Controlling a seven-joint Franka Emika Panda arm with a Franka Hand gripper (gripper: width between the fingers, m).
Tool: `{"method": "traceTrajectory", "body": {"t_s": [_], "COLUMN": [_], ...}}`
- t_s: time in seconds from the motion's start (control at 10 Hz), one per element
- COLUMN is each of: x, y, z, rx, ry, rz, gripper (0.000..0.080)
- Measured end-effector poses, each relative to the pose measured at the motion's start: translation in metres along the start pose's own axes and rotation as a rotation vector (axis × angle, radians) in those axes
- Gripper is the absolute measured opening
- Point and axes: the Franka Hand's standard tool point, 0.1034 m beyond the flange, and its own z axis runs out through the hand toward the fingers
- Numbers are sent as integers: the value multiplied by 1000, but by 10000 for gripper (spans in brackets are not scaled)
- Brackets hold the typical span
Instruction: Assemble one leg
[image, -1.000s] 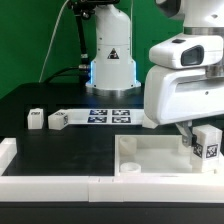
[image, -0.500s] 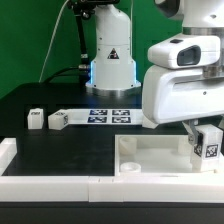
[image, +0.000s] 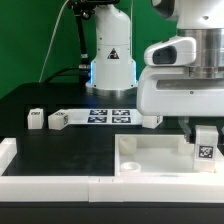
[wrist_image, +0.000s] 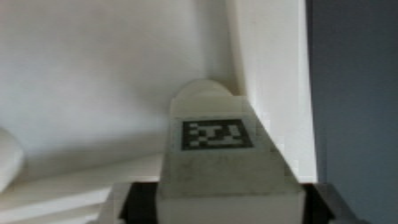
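White matte plastic: we see the blocky leg (image: 204, 148), tag outward, pinched in our gripper (image: 203, 135) over the square tray-like part (image: 150, 156) at the exterior view's right, its rounded tip (wrist_image: 214, 92) against smooth white.

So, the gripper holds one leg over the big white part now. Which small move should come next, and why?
Probably a short, slow turn, to screw the leg in. The gripper holds the leg upright at the near right corner of the white tray-like part, and the wrist view shows the leg beside the part's edge. Whether it is seated, the pictures cannot tell, so keep the grip.
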Motion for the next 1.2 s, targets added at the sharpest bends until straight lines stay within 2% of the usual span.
{"method": "traceTrajectory", "body": {"t_s": [0.3,0.5,0.7,0.8,0.9,1.0,1.1,1.2], "x": [0,1,0,0,0,0,1,0], "y": [2,3,3,2,2,2,1,-2], "z": [0,1,1,1,2,1,0,0], "rx": [9,24,26,29,29,25,22,23], "ry": [1,-9,-15,-18,-18,-19,-23,-23], "rz": [382,638,808,821,814,767,664,644], "gripper": [291,292,292,367,367,509,604,604]}}
